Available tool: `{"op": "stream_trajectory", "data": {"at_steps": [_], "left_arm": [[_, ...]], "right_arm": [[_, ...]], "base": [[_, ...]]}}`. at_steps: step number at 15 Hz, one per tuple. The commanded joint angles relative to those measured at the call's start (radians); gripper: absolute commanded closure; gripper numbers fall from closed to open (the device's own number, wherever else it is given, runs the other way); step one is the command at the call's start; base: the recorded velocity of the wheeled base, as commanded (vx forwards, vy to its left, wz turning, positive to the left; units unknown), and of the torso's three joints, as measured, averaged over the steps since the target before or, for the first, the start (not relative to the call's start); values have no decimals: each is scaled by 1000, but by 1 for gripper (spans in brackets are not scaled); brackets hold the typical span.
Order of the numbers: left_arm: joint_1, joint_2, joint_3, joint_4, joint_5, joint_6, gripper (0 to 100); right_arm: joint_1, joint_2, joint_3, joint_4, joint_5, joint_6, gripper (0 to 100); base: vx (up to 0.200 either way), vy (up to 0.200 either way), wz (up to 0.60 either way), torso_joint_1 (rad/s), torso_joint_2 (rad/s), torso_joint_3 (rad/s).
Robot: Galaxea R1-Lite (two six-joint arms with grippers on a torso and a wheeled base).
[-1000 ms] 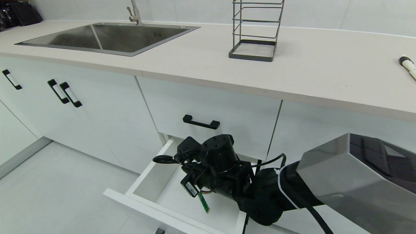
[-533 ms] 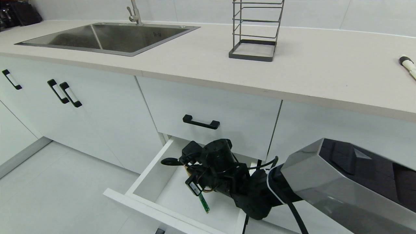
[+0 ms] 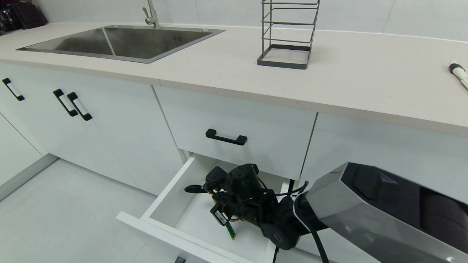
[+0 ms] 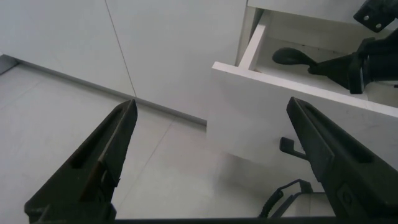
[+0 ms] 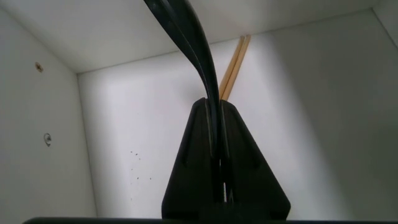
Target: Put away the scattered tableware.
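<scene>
Right pincer (image 5: 214, 115) clamped on black spoon (image 5: 183, 37), held low inside the open drawer (image 3: 166, 190) beside chopsticks (image 5: 233, 65), probably so the drop is short. Left pincer (image 4: 211, 109) spread wide, outside the drawer front.

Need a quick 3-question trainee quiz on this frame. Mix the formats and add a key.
1. True or false: the right end effector is shut on a black spoon above the drawer.
2. What already lies inside the drawer? A) a plate B) wooden chopsticks C) a cup
3. Fill in: the left end effector has its jaws ___ and holds nothing.

Key: 1 true; 2 B; 3 open.
</scene>
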Motion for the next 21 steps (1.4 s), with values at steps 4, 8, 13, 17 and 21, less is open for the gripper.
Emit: {"op": "stream_trajectory", "data": {"at_steps": [4,8,13,17,21], "left_arm": [[0,0,0,-1,0,0,0],[0,0,0,-1,0,0,0],[0,0,0,-1,0,0,0],[0,0,0,-1,0,0,0],[0,0,0,-1,0,0,0]], "right_arm": [[-14,36,-3,-2,-2,-2,100],[-25,82,-44,1,-1,-2,100],[-26,103,-46,1,-1,-4,100],[-26,105,-44,1,-2,-5,100],[-26,108,-51,0,-1,-60,100]], "base": [[0,0,0,0,0,0],[0,0,0,0,0,0],[0,0,0,0,0,0],[0,0,0,0,0,0],[0,0,0,0,0,0]]}}
